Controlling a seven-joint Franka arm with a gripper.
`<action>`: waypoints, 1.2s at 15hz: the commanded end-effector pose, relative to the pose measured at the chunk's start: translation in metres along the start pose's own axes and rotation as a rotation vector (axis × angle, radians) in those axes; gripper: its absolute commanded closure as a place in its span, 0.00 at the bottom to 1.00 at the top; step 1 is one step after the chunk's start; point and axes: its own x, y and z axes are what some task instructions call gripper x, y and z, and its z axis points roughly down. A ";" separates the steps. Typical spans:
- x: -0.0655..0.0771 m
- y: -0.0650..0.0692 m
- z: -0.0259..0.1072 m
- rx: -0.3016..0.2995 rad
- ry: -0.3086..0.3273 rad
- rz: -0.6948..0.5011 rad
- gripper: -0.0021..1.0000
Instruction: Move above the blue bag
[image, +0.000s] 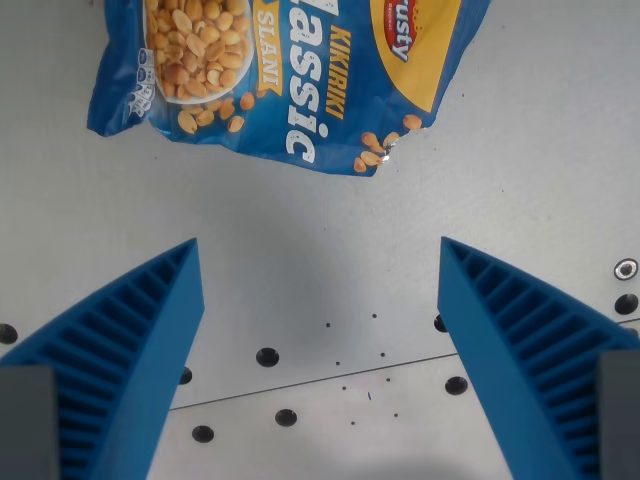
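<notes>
- left finger (150, 330) & right finger (500, 330) spread wide apart, nothing btwn them but bare grey tabletop (320, 290)
- blue peanut bag (290, 70) lies flat at the view's top, partly cut off by the edge, well ahead of the gripper (318, 255)
- to do it well: travel fwd toward the bag till it sits centred btwn the fingers, keep height, don't touch it

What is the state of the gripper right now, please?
Gripper: open, holding nothing; the blue bag lies beyond its fingertips, untouched.
</notes>
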 end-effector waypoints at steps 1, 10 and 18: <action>0.000 0.000 -0.001 0.000 0.002 0.000 0.00; 0.002 0.000 0.001 0.001 0.006 -0.016 0.00; 0.012 -0.001 0.014 0.001 0.016 -0.062 0.00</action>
